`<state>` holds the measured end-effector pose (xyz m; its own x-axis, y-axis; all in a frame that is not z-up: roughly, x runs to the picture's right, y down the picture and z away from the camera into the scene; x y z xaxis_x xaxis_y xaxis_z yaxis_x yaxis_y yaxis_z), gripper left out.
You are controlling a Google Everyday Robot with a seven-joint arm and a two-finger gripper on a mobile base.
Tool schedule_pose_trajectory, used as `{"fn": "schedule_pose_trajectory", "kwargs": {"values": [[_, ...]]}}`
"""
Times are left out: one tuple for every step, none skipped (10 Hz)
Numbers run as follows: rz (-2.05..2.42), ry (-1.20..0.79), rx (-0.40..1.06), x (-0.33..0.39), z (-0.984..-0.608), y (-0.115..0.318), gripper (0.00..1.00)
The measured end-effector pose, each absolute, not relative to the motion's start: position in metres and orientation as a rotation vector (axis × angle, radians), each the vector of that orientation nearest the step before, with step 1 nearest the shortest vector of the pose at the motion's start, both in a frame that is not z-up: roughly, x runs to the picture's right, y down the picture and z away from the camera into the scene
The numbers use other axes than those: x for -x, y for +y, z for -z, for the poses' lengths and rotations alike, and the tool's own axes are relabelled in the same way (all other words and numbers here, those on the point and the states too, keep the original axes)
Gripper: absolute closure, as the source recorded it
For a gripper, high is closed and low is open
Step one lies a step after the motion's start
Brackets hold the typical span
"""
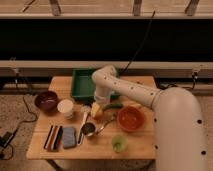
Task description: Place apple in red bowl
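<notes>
The red bowl (pixel 131 119) is wide, orange-red and glossy, and stands on the right part of the wooden table (pixel 145 147). My gripper (pixel 100 102) hangs down from the white arm (pixel 104 79) just in front of the green tray, to the left of the red bowl. It sits right over a small round orange-red item (pixel 96 111). It is likely the apple; the gripper partly covers it. A green elongated item (pixel 113 106) lies between the gripper and the red bowl.
A green tray (pixel 82 84) stands at the back. A maroon bowl (pixel 46 100) and a white cup (pixel 65 107) stand on the left. A metal cup with a spoon (pixel 89 129), a blue sponge (pixel 69 136), a striped item (pixel 52 137) and a green cup (pixel 119 143) stand in front.
</notes>
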<state>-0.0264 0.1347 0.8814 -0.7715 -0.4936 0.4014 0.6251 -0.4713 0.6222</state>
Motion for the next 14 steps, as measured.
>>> {"fn": "schedule_pose_trajectory", "kwargs": {"values": [[2.242, -1.043, 0.216, 0.03, -0.881, 0.139, 0.3], [2.25, -1.043, 0.213, 0.033, -0.879, 0.14, 0.4], [2.257, -1.046, 0.21, 0.037, -0.876, 0.141, 0.49], [2.262, -1.041, 0.197, 0.04, -0.872, 0.14, 0.61], [2.264, -1.035, 0.183, 0.042, -0.868, 0.137, 0.72], [2.266, -1.03, 0.173, 0.043, -0.865, 0.135, 0.81], [2.267, -1.024, 0.16, 0.044, -0.862, 0.131, 0.91], [2.264, -1.015, 0.146, 0.044, -0.858, 0.126, 0.98], [2.262, -1.005, 0.132, 0.043, -0.854, 0.119, 1.0], [2.261, -0.996, 0.124, 0.04, -0.851, 0.113, 1.0], [2.258, -0.977, 0.115, 0.031, -0.845, 0.103, 1.0], [2.255, -0.968, 0.11, 0.025, -0.841, 0.098, 1.0], [2.251, -0.958, 0.104, 0.018, -0.836, 0.093, 1.0], [2.245, -0.947, 0.1, 0.005, -0.83, 0.088, 1.0]]}}
